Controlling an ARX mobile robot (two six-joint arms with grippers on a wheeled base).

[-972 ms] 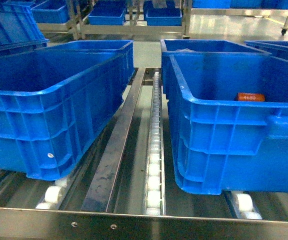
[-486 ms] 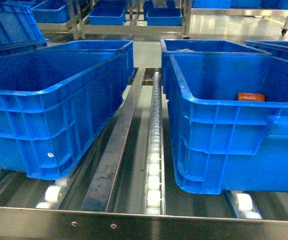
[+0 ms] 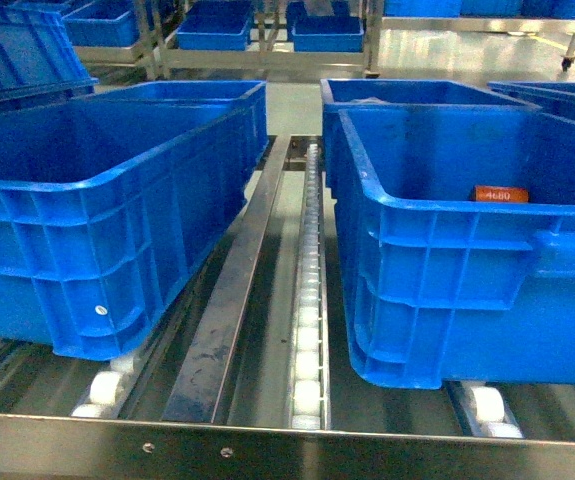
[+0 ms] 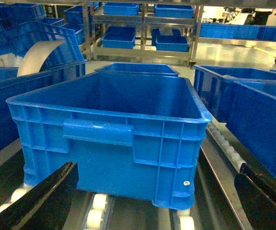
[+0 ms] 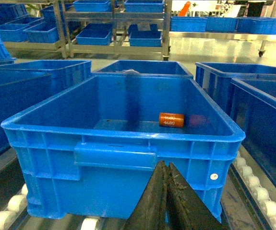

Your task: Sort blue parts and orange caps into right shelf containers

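Observation:
One orange cap (image 3: 492, 194) marked "4680" lies on its side on the floor of the right shelf container (image 3: 437, 290), toward its far right. The right wrist view shows the same orange cap (image 5: 171, 119) inside that container (image 5: 114, 153). My right gripper (image 5: 165, 164) is shut with nothing in it, low in front of the container's near wall and outside it. In the left wrist view my left gripper (image 4: 158, 166) stands wide open and empty before the left blue crate (image 4: 109, 143). No blue parts show. Neither gripper appears in the head view.
Both crates sit on a roller shelf with white rollers (image 3: 308, 330) and a steel rail (image 3: 229, 300) between them. The left crate (image 3: 97, 240) looks empty. More blue crates (image 3: 387, 92) stand behind, and racks of blue bins (image 5: 99, 33) line the far floor.
The orange cap has shifted slightly left on the floor of the right container and come to rest. Nothing else has visibly moved.

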